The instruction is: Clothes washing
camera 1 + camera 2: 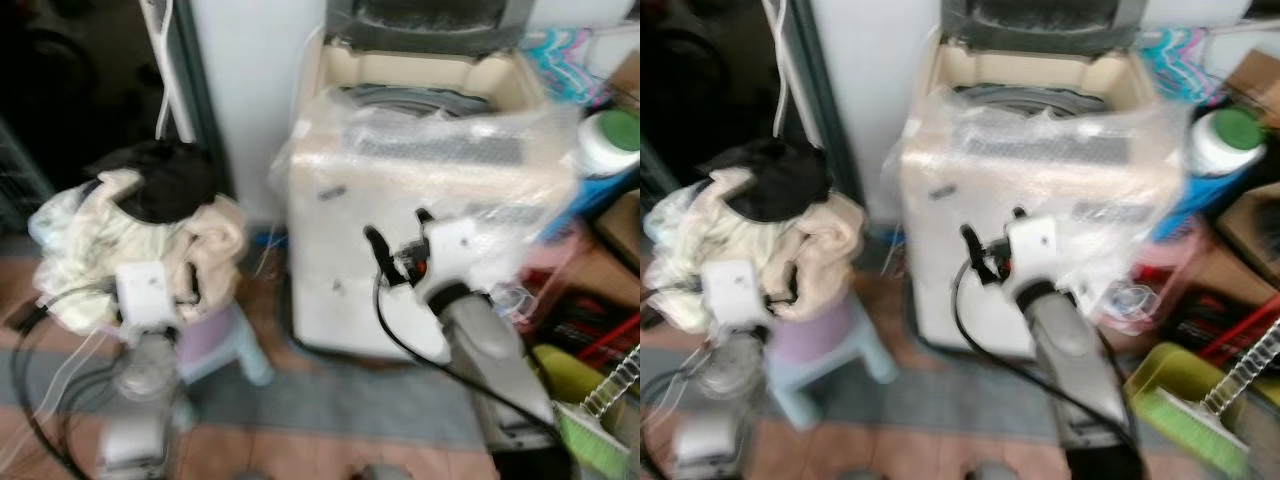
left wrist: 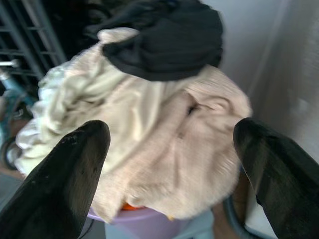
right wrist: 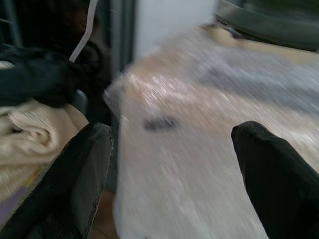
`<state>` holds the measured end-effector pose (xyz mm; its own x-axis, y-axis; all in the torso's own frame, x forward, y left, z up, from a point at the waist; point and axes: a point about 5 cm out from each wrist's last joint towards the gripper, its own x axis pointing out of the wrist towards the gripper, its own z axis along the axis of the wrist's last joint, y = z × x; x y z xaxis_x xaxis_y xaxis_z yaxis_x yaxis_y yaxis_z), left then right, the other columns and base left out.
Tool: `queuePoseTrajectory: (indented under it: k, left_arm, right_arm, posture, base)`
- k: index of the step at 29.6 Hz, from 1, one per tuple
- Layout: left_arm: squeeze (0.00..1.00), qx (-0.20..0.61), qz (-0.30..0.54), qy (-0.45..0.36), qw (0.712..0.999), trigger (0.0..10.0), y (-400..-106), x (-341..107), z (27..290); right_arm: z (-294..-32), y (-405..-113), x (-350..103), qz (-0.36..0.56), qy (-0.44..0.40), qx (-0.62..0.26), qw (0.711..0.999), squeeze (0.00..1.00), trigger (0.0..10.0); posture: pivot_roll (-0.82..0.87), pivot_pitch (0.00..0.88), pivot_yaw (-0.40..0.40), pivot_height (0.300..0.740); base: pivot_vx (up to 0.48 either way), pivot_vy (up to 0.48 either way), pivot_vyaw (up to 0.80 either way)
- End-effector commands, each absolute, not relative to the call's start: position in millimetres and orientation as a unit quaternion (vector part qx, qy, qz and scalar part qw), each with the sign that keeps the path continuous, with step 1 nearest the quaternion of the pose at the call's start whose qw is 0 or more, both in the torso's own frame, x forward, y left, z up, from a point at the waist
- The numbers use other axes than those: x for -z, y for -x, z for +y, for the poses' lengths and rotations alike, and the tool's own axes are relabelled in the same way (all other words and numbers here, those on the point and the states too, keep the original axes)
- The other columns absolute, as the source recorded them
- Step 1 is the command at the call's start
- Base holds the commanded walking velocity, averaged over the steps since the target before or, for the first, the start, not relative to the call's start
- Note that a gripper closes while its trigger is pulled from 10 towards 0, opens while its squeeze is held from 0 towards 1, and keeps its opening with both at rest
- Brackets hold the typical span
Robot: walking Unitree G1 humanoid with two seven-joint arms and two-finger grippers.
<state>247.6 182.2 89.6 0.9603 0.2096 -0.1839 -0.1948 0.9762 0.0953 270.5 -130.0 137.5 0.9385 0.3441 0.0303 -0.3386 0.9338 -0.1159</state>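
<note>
Cream clothes [image 2: 164, 149] just ahead of wide-open, empty left gripper [image 2: 169, 164]; best closed deep around one fold.

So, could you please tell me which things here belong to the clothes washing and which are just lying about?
For the job:
- pile of clothes in the purple basin
- washing machine, lid open
- left gripper, open, facing the pile
- right gripper, open, before the machine

Lying about:
- hangers
- green-capped bottle
- green brush
</note>
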Motion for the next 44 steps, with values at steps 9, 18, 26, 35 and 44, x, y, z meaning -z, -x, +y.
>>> queuePoseTrajectory:
  k: [9, 18, 26, 35, 44]
  left_arm:
    - [0.00, -0.123, 0.092, -0.050, 0.987, 10.0, -248, -93, 189]
    - [0.00, -0.126, 0.094, -0.046, 0.987, 10.0, -249, -93, 189]
    - [0.00, -0.130, 0.100, -0.048, 0.985, 10.0, -247, -92, 189]
    - [0.00, -0.127, 0.102, -0.048, 0.985, 10.0, -245, -91, 191]
    - [0.00, -0.127, 0.106, -0.050, 0.985, 10.0, -247, -92, 190]
  right_arm:
    - [-109, -270, -147, -0.064, 0.094, -0.249, 0.962, 0.00, 10.0]
    - [-107, -276, -145, -0.065, 0.102, -0.258, 0.959, 0.00, 10.0]
    - [-108, -283, -137, -0.045, 0.117, -0.256, 0.958, 0.00, 10.0]
    - [-107, -286, -130, -0.029, 0.124, -0.255, 0.958, 0.00, 10.0]
    - [-116, -299, -107, 0.053, 0.123, -0.204, 0.970, 0.00, 10.0]
  posture:
    - [-0.02, 0.000, -0.026, 0.740]
    - [-0.02, 0.000, -0.030, 0.740]
    - [-0.01, 0.000, -0.034, 0.740]
    - [0.01, 0.000, -0.036, 0.740]
    - [0.02, 0.000, -0.038, 0.740]
  base:
    - [0.181, 0.000, 0.77]
    - [0.270, 0.000, 0.76]
    - [0.246, 0.235, 0.62]
    - [0.256, 0.000, 0.00]
    - [0.087, 0.000, 0.00]
